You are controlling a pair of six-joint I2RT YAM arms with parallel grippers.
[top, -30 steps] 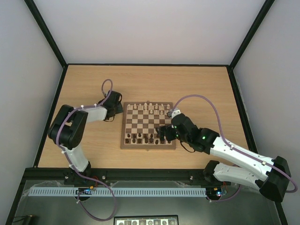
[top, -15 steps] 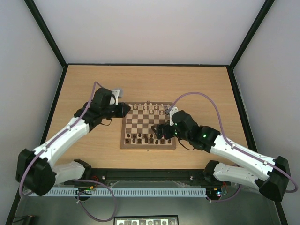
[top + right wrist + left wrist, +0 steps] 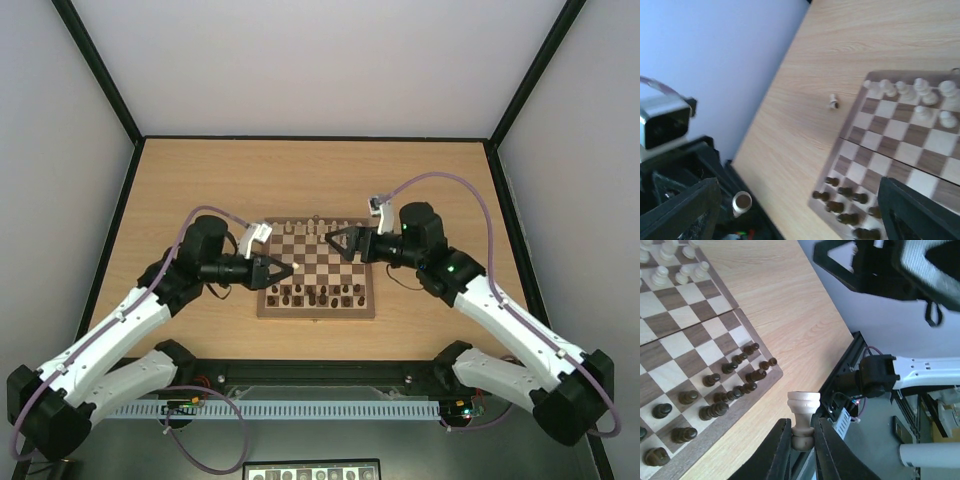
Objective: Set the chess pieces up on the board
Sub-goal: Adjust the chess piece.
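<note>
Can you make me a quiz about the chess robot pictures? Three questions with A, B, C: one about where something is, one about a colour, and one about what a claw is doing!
1. Where does the lone piece lie?
A. on the table, off the board
B. on top of a dark pawn
C. on a middle square

2. What colour is the chessman in the left claw?
A. black
B. red
C. pale cream

3. What is the right claw doing?
A. squeezing a pawn
B. standing open and empty
C. gripping a cable

Answers:
1 A, it rests on bare wood beside the border.
2 C, it looks light against the black claw.
3 B, its two sides stand wide apart with nothing between.
</note>
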